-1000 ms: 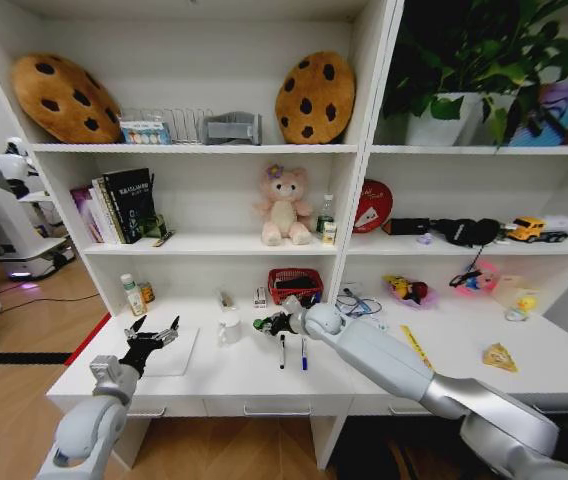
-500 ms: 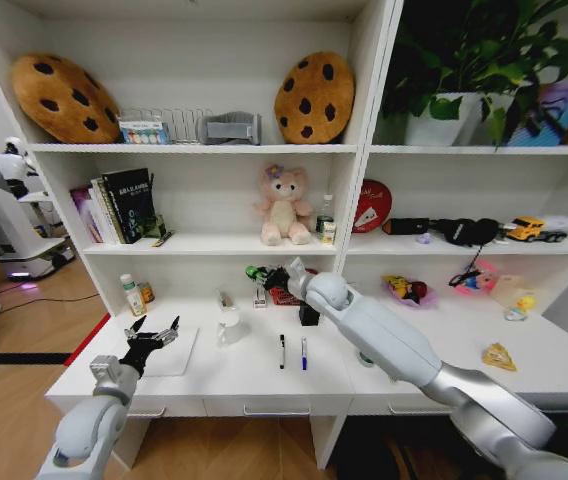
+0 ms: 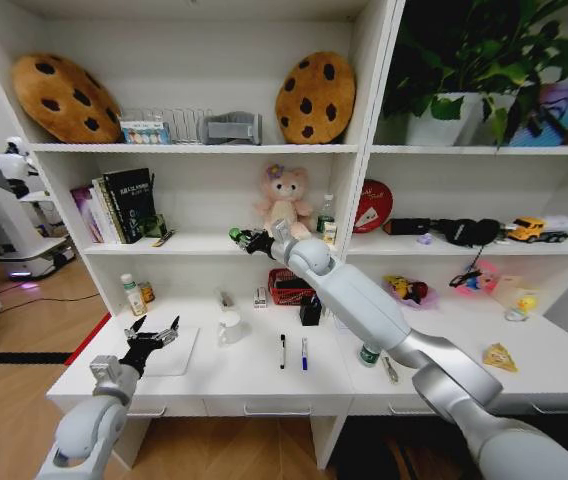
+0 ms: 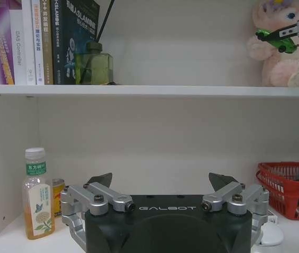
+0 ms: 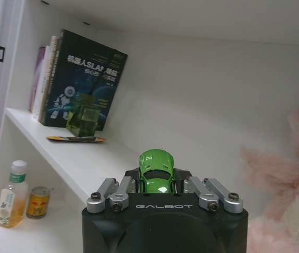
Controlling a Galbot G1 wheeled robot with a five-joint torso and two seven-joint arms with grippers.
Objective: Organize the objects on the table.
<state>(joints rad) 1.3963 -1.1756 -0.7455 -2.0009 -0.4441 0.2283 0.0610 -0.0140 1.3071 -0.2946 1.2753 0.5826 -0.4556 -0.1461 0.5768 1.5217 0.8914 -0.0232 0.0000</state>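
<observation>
Green, tiny toy car (image 5: 156, 171) clenched in right pincer (image 3: 247, 240), raised to teddy's shelf for stowing; left pincer (image 3: 154, 338) released, idle above tabletop (image 3: 254, 375).

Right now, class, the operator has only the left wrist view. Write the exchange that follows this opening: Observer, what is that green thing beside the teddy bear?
Observer: A green toy car, gripped by the right gripper.
Operator: Set down yet?
Observer: No; the head view shows it held just above the middle shelf, left of the teddy bear.
Operator: Where is my own gripper?
Observer: The left gripper hovers over the flat white board at the table's left end.
</observation>
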